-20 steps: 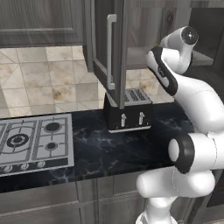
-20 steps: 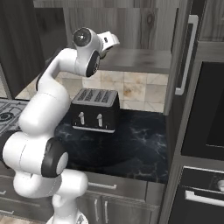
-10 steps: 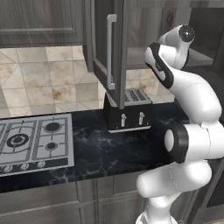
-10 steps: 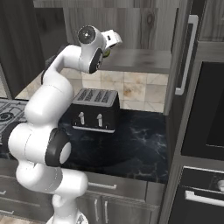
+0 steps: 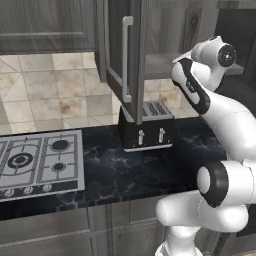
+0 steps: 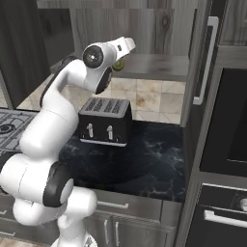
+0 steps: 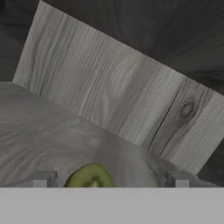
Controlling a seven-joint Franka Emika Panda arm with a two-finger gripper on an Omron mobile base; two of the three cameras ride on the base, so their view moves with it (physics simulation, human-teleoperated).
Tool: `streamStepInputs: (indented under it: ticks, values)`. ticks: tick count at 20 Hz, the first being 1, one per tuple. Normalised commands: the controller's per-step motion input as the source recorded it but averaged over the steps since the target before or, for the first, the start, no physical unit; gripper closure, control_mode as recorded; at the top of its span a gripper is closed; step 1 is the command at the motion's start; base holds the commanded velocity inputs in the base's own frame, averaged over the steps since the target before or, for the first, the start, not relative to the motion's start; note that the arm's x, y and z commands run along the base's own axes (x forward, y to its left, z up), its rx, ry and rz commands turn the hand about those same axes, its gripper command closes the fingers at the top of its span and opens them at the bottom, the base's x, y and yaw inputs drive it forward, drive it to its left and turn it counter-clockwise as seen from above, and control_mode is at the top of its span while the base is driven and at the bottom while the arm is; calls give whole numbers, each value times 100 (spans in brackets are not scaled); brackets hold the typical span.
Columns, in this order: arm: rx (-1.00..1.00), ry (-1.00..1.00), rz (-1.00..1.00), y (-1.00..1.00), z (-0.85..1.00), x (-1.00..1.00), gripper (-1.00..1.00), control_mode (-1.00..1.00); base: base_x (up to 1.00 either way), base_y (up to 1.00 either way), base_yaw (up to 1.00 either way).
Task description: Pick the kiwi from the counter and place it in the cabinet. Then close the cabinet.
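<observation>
The kiwi (image 7: 90, 176) sits low between the two tips of the gripper (image 7: 104, 179), just over the grey shelf (image 7: 48, 131) inside the cabinet (image 6: 159, 29); whether the tips press it or have let it go I cannot tell. It is likely light, small and rounded, firm with some give and a slightly fuzzy skin, so a gentle pinch across its short middle should suit it, since it may roll once free. Counted: one kiwi, one toaster (image 5: 146, 125) with four slots on the table (image 5: 130, 172), one hob (image 5: 37, 161), and two open cabinet doors (image 5: 125, 60).
</observation>
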Motion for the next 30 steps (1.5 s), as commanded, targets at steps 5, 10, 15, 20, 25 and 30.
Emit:
streamStepInputs:
  ticks: [5,10,15,20,25,30]
  values:
    - [0,5,0,-39,58,-100,-100,-100,0,0,0]
    - [0,9,0,-32,43,-100,-100,-100,0,0,0]
    - [0,0,-2,-24,21,-100,-100,-100,0,0,0]
    - [0,-7,-8,-31,1,-100,-100,-100,0,0,0]
    - [0,-18,-9,-23,3,-100,-100,-100,0,0,0]
    - [0,-27,-1,-26,0,-100,-100,-100,0,0,0]
